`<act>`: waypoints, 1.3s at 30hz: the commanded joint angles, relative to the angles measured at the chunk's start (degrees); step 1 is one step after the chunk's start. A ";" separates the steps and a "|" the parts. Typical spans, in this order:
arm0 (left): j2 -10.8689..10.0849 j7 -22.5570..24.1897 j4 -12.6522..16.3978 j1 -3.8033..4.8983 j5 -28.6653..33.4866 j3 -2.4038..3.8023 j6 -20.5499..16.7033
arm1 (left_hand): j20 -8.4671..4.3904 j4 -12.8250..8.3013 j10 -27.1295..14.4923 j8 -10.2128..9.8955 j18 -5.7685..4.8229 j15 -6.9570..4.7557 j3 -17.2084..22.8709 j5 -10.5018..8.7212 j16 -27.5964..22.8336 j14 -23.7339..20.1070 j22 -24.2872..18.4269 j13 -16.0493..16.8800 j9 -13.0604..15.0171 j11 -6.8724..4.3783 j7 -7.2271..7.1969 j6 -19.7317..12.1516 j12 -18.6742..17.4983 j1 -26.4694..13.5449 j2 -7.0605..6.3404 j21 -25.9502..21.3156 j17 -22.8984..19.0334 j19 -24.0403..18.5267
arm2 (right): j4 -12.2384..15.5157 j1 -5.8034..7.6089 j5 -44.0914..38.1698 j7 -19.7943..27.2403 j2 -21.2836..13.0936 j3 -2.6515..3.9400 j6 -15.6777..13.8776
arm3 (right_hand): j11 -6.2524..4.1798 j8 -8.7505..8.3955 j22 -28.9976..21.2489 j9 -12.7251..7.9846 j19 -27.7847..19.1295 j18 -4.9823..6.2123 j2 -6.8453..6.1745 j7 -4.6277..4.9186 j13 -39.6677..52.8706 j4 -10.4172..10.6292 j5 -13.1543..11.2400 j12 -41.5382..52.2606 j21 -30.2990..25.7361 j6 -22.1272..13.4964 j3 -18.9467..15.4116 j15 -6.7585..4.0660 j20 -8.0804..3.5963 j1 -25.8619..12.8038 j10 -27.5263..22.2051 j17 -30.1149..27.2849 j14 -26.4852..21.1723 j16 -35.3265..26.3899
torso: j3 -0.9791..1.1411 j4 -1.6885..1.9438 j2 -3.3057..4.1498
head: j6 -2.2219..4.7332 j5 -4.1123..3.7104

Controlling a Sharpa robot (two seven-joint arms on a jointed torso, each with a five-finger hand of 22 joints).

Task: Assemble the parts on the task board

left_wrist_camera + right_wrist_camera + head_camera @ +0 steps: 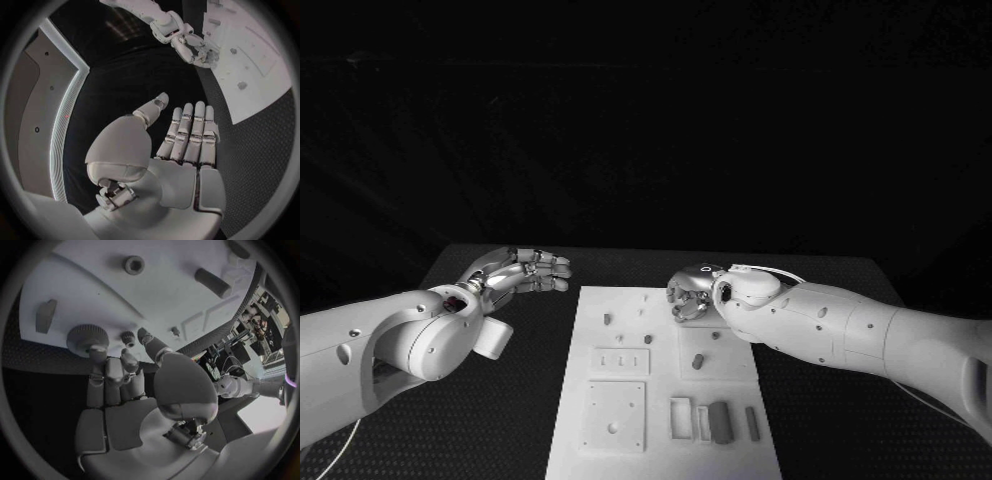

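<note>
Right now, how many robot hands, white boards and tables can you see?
hands: 2 (left hand, right hand)
task board: 1
table: 1
total: 4

bare table (502,400) beside task board (625,300)

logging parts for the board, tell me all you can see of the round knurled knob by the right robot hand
The knurled knob is a dark, round, squat piece with a ridged rim and flat top, material unclear. It stands upright near one edge of the white task board. The right robot hand has its fingertips at the knob; whether they actually grip it cannot be told.
</note>
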 commanded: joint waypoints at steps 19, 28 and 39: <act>0.34 0.15 -0.55 0.13 0.63 0.00 1.41 | -0.20 0.25 -0.09 -0.70 -1.16 0.08 -0.88 0.20 -0.74 0.54 -0.38 -0.44 -0.46 0.45 0.71 -0.10 -0.79 -1.32 0.36 -0.98 0.16 0.82 | -0.17 -0.49 -1.19 -1.60 -0.48 0.02 2.27 | 0.36 0.07 1.25 0.43 0.97 1.73 4.46 0.25 -0.19 0.08 -0.05 1.29 1.25 1.69 1.38 -0.19 -1.59 -2.85 0.32 0.35 1.38 1.16 | -0.04 0.12 1.16 | 0.32 -0.42; 0.38 0.11 -0.61 0.13 0.63 0.01 1.56 | -0.28 0.22 -0.16 -0.85 -1.27 0.05 -0.28 0.27 -0.97 0.58 -0.53 -0.58 -0.63 0.48 0.75 -0.11 -1.00 -0.95 0.90 -1.29 0.19 0.93 | 0.02 -0.49 -1.32 -1.87 -0.80 0.02 3.56 | 0.12 0.31 1.27 0.60 0.97 1.73 5.09 0.00 -0.08 -0.06 -0.05 1.69 1.57 2.42 1.58 -0.41 -1.76 -2.89 0.88 0.65 1.80 1.42 | -0.07 0.06 1.41 | 0.45 -0.47; 0.53 0.11 -0.94 0.12 0.63 0.00 1.83 | -0.31 0.19 -0.14 -0.93 -1.36 0.06 -0.02 0.27 -1.15 0.58 -0.63 -0.64 -0.73 0.49 0.73 -0.09 -1.09 -0.82 0.90 -1.52 0.22 0.99 | 0.09 -0.65 -1.21 -1.95 -1.43 0.02 3.02 | -0.03 0.31 1.23 0.67 0.97 1.73 4.36 -0.16 -0.19 -0.02 -0.06 1.86 1.83 2.75 1.38 -0.58 -1.87 -3.28 1.20 0.64 2.00 1.60 | -0.11 0.13 1.64 | 0.78 -0.56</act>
